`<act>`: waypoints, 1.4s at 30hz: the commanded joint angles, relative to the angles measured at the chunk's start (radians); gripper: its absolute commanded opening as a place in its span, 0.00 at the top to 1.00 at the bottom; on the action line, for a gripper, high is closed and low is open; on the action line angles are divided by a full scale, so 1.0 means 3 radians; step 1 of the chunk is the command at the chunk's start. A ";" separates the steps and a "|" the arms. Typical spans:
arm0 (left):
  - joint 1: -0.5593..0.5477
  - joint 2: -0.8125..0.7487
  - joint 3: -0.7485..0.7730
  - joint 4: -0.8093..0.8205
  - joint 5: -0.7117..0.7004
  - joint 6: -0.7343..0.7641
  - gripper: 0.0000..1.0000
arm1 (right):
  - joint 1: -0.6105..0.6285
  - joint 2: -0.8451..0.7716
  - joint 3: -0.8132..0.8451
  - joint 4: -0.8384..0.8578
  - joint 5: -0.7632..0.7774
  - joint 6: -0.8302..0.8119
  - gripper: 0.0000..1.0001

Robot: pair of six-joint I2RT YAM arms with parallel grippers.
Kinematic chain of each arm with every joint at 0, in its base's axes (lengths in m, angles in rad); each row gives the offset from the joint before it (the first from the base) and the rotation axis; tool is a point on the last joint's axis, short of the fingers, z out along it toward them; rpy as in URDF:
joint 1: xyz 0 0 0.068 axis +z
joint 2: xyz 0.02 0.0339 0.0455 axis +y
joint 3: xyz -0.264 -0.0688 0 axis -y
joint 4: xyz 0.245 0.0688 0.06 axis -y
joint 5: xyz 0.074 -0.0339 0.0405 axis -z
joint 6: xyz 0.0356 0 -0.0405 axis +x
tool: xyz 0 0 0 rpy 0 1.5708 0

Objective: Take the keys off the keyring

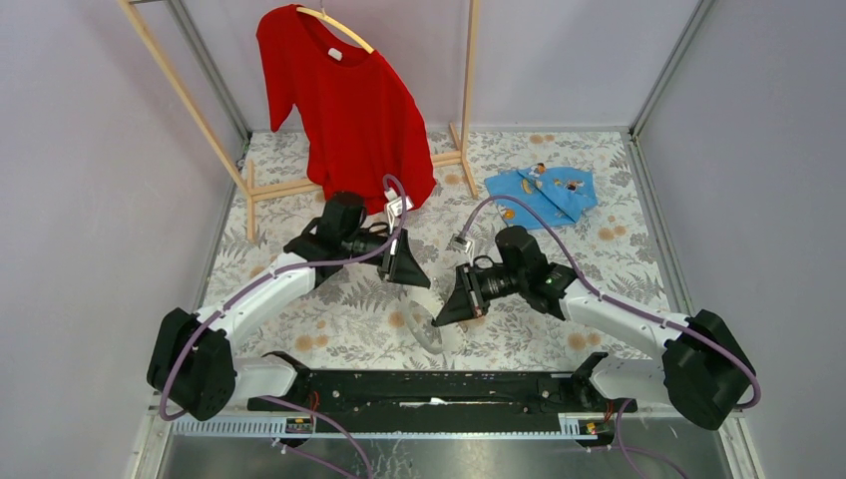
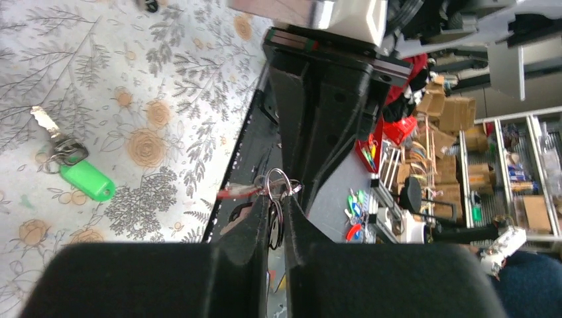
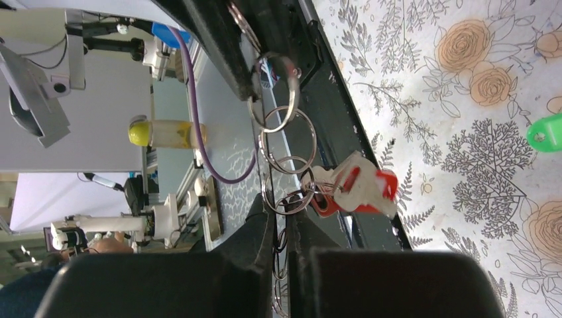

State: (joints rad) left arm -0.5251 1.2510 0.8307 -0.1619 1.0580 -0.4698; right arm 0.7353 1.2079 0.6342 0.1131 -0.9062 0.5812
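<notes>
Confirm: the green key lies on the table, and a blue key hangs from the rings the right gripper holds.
Not blue: the right wrist view shows a red key hanging from the rings the right gripper holds. The green key lies on the table.

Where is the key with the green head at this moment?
In the left wrist view the green key lies on the flowered table at the left, away from the keyring pinched in the left gripper.
</notes>
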 commanded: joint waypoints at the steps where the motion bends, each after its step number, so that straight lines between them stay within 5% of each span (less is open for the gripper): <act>1: 0.0101 -0.0124 0.0131 0.0207 -0.0359 -0.0223 0.78 | 0.0010 0.0007 0.0031 0.0272 0.0164 0.0323 1.00; 5: 0.0281 -0.0206 0.0048 0.0295 -0.0630 -0.0414 0.51 | -0.0039 -0.0026 0.0012 0.0347 0.0305 0.0455 1.00; 8: 0.0437 -0.0267 -0.0040 0.0272 -0.0894 -0.0486 0.40 | -0.0086 -0.0007 -0.0006 0.0414 0.0447 0.0529 1.00; 13: 0.0852 -0.0475 -0.0266 0.0236 -0.1459 -0.0600 0.02 | -0.0232 0.0157 -0.0035 0.0705 0.0736 0.0763 1.00; 27: 0.0861 -0.0713 -0.0382 0.0117 -0.1664 -0.0441 0.01 | -0.1043 0.1649 0.0414 0.1353 0.1565 0.0909 1.00; 31: 0.0567 -0.0714 -0.0374 0.0052 -0.1846 -0.0368 0.01 | -0.1142 0.1891 0.0731 0.1155 0.1752 0.0769 0.79; 38: 0.0242 -0.0708 -0.0391 0.0092 -0.1976 -0.0332 0.01 | -0.1276 0.1778 0.0932 0.0704 0.1904 0.0561 0.02; 42: 0.0242 -0.0734 -0.0359 0.0047 -0.2064 -0.0346 0.01 | -0.1291 0.1419 0.0894 0.0374 0.2048 0.0398 0.00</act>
State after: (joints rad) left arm -0.4526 1.0588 0.7174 -0.1661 0.4854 -0.5907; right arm 0.3561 1.7576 0.8867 0.3336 -0.3561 0.7696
